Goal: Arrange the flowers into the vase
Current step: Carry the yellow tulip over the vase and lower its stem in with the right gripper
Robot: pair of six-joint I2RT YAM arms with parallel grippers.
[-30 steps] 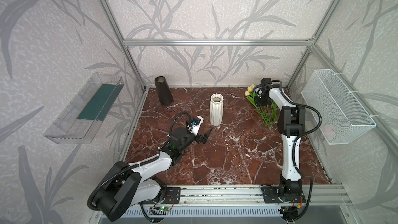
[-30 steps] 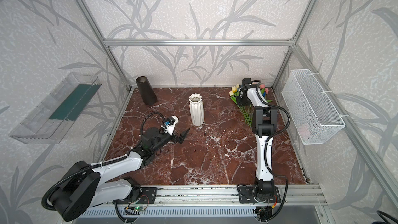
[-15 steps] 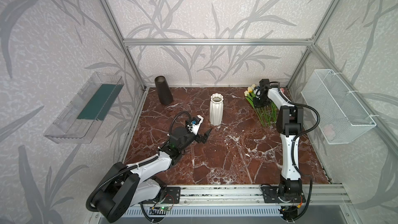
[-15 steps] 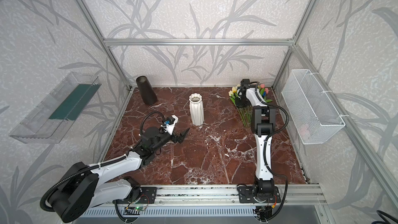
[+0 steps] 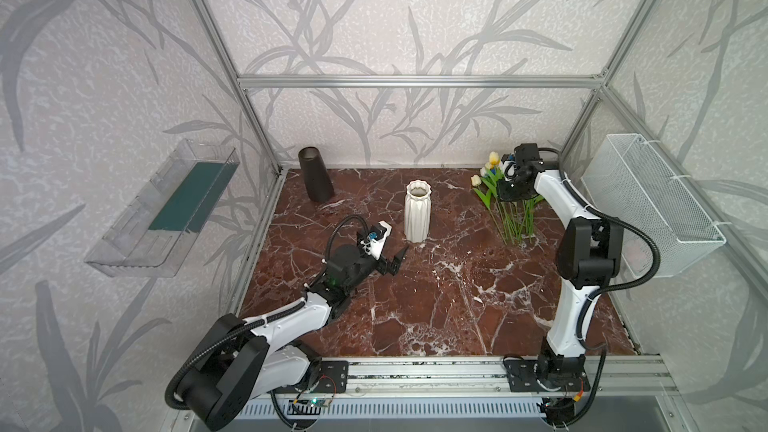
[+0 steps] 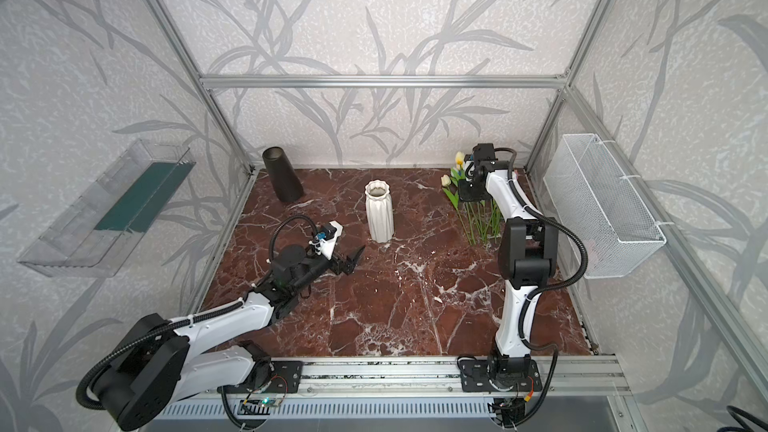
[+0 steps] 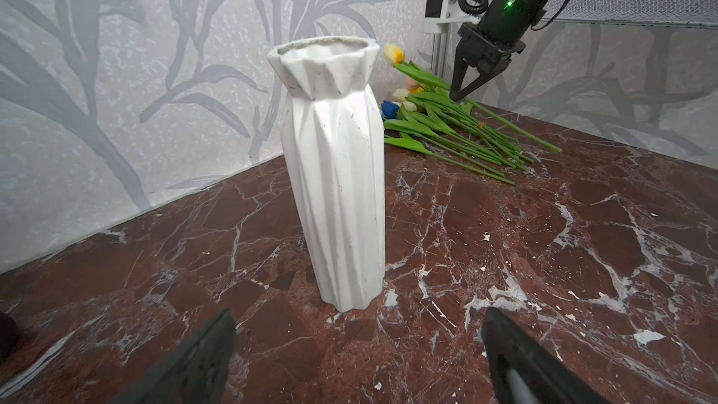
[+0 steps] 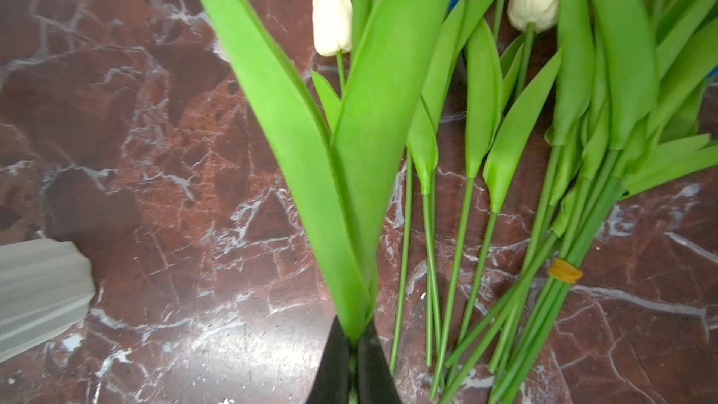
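The white ribbed vase (image 5: pixel 417 211) (image 6: pixel 379 211) (image 7: pixel 338 172) stands upright mid-table. The flowers (image 5: pixel 512 218) (image 6: pixel 478 218) (image 7: pixel 458 130) (image 8: pixel 544 149), tulips with green stems, lie in a pile at the back right. My right gripper (image 7: pixel 456 95) (image 8: pixel 353 338) is over the pile, shut on one tulip's stem at the base of its two long leaves (image 8: pixel 349 149). That tulip's yellow head (image 7: pixel 394 53) is raised above the others. My left gripper (image 5: pixel 397 261) (image 6: pixel 353 260) (image 7: pixel 359 324) is open well above the table, in front and to the left of the vase, holding nothing.
A dark conical vase (image 5: pixel 316 176) stands at the back left. A clear shelf (image 5: pixel 166 209) hangs on the left wall and a white wire basket (image 5: pixel 652 201) on the right wall. A yellow band (image 8: pixel 565 270) ties several stems together.
The right jaws have closed on the tulip's stem. The left arm has not moved.
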